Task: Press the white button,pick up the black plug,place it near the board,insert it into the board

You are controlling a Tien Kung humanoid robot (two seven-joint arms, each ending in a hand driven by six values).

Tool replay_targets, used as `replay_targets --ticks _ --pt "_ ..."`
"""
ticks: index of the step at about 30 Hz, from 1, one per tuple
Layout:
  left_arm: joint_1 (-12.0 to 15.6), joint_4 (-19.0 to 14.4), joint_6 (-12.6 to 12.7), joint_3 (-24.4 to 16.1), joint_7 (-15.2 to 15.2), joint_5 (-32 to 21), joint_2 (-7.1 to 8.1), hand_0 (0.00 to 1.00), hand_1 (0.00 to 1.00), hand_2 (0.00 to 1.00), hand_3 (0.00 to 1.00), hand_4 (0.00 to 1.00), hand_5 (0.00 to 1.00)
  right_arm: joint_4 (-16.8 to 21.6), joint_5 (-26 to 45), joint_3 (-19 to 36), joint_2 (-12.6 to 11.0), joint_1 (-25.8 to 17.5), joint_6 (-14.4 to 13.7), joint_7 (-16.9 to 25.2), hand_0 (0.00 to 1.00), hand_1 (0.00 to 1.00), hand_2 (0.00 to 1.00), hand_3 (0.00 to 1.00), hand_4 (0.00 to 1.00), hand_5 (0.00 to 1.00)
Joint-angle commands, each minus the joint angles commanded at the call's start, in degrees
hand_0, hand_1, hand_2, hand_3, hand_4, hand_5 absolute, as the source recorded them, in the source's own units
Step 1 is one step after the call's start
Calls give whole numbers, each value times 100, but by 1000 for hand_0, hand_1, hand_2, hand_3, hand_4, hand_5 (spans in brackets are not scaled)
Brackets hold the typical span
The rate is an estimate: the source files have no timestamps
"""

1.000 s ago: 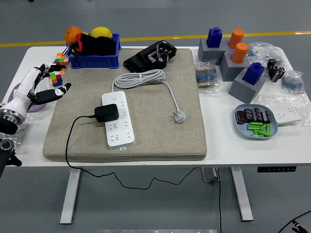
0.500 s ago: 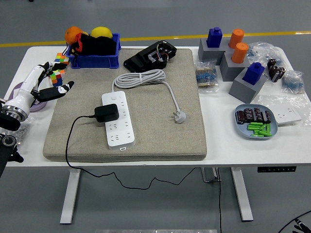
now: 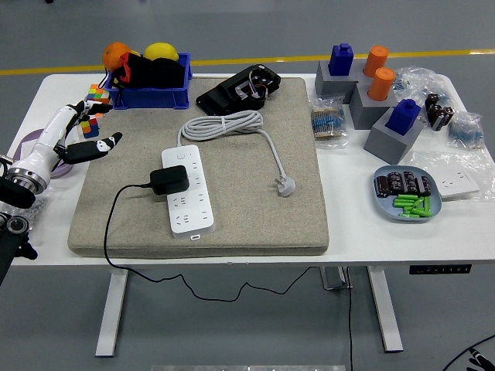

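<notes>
A white power strip (image 3: pixel 186 189) lies on the grey felt mat (image 3: pixel 255 209), its white button (image 3: pixel 181 154) at the far end. The black plug (image 3: pixel 169 179) sits in the strip's middle sockets, its black cord trailing left and down over the table edge. My left hand (image 3: pixel 83 133) hovers at the mat's left edge, fingers spread and holding nothing, well left of the strip. The strip's own white cable (image 3: pixel 224 124) coils behind it and ends in a white plug (image 3: pixel 286 185). My right hand is out of sight.
A blue bin (image 3: pixel 151 94) with fruit and colourful cubes (image 3: pixel 94 108) stand behind my left hand. A black device (image 3: pixel 240 90) lies at the mat's far edge. Grey blocks with blue and orange pegs (image 3: pixel 379 97) and a blue dish (image 3: pixel 407 195) occupy the right side.
My left hand has drifted slightly right and toward the mat's edge, fingers still spread. Nothing else has moved.
</notes>
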Motion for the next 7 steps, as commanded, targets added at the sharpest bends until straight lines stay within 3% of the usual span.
replay_targets --ticks 7 --pt "40 -53 -15 -109 67 46 36 871 895 799 730 745 102 27 239 -216 -2 4 89 0 841 697 681 658 766 524"
